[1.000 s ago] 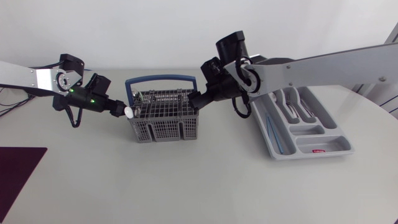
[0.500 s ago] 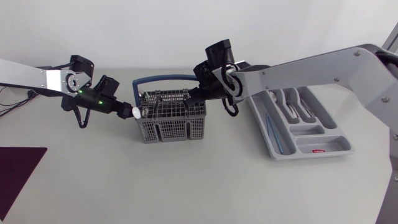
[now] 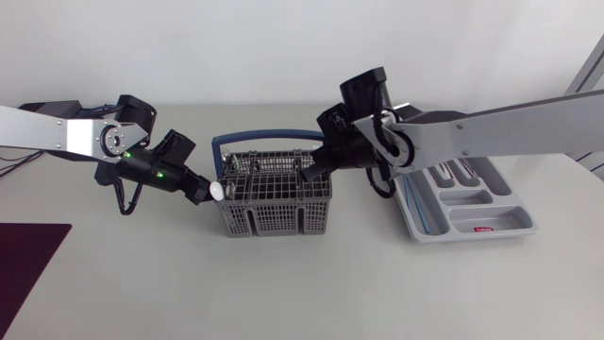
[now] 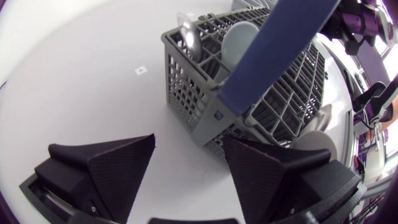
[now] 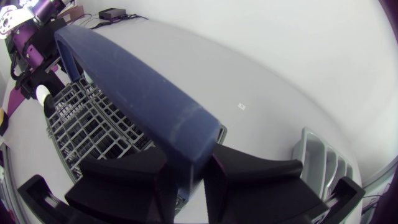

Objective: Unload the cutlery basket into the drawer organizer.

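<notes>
Checked against 1 s back: found the cutlery basket (image 3: 276, 194) dragged sideways, off its old spot and closer to the drawer organizer (image 3: 469, 199). Tracked the right gripper (image 3: 317, 167) travelling with the basket, at the handle end the whole way. Saw the left gripper (image 3: 209, 194) trail along at the basket's opposite side. Saw no shift in the organizer itself.

Confirmed from the right wrist view: right gripper clamped on the basket's blue handle (image 5: 134, 87), one finger on each side, at the handle end nearest the organizer. Logged left gripper fingers (image 4: 118, 165) spread apart and gripping nothing, with a lower corner of the basket just ahead of the gap. Couldn't tell whether a finger touched the basket wall.

Contents: spotted rounded spoon bowls (image 4: 239, 38) standing up in the basket compartments at the left-gripper end, under the handle. Made out more metal cutlery (image 3: 247, 166) poking above the basket rim from overhead.

Found the organizer near the basket, on the right arm's side. Noted a thin blue item (image 3: 416, 206) in the slot closest to the basket and silver cutlery (image 3: 460, 174) lying in the slots farther from it. Lost part of those slots under the right arm (image 3: 491, 127).
</notes>
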{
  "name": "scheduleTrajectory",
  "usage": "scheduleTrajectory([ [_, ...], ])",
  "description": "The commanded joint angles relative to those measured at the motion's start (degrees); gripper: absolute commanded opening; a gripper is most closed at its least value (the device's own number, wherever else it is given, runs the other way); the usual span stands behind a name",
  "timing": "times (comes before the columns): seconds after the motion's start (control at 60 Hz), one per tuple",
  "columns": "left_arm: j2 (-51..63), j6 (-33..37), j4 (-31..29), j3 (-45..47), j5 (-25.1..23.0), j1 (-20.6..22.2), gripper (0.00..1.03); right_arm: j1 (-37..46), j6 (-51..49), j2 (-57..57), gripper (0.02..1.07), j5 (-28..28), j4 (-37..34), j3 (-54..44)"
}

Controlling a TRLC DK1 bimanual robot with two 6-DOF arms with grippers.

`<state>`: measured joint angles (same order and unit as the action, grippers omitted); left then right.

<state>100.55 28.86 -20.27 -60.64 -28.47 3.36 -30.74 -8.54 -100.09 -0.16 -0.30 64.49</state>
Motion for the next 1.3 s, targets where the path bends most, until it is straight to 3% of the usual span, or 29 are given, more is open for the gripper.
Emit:
scheduleTrajectory([
  [0.0,-3.7,2.25,-1.17,3.25,-1.15,1.57,0.86,-1.51,-0.17,3.41,0.21,-0.54,-1.55,-4.72],
  [0.167,-8.88,4.71,-3.81,7.38,-1.15,2.97,0.86,-4.33,1.5,8.69,0.22,0.87,-1.46,-11.84],
  [0.25,-10.55,4.89,-3.9,8.52,-1.15,2.97,0.86,-5.73,1.86,10.27,0.28,3.59,-1.2,-13.51],
  [0.3,-10.9,4.89,-3.9,8.61,-1.06,2.89,0.86,-5.82,1.77,10.62,0.52,4.47,-1.11,-13.69],
  [0.367,-10.99,4.89,-3.9,8.52,-0.8,2.89,0.86,-5.21,1.59,11.24,0.96,4.65,-1.46,-13.6],
  [0.4,-11.17,4.8,-3.9,8.52,-0.71,2.8,0.86,-5.03,1.24,12.2,1.04,4.65,-1.73,-13.78],
  [0.783,-15.21,7.09,-3.9,11.34,-0.71,-1.07,0.86,-5.56,-2.36,34.97,1.03,0.95,-12.71,-20.1],
  [0.9,-15.39,7.88,-4.51,11.42,-0.71,-2.3,0.86,-4.06,-3.42,39.63,0.92,-2.47,-16.4,-22.3],
  [1.133,-21.8,10.16,-10.58,11.86,-0.71,-2.74,0.86,-3.62,-5.88,45.16,0.93,-5.37,-20.1,-27.14],
  [1.283,-30.33,10.69,-19.01,10.63,-0.71,-2.48,0.86,-3.45,-6.67,46.74,0.93,-5.29,-20.18,-29.86],
])
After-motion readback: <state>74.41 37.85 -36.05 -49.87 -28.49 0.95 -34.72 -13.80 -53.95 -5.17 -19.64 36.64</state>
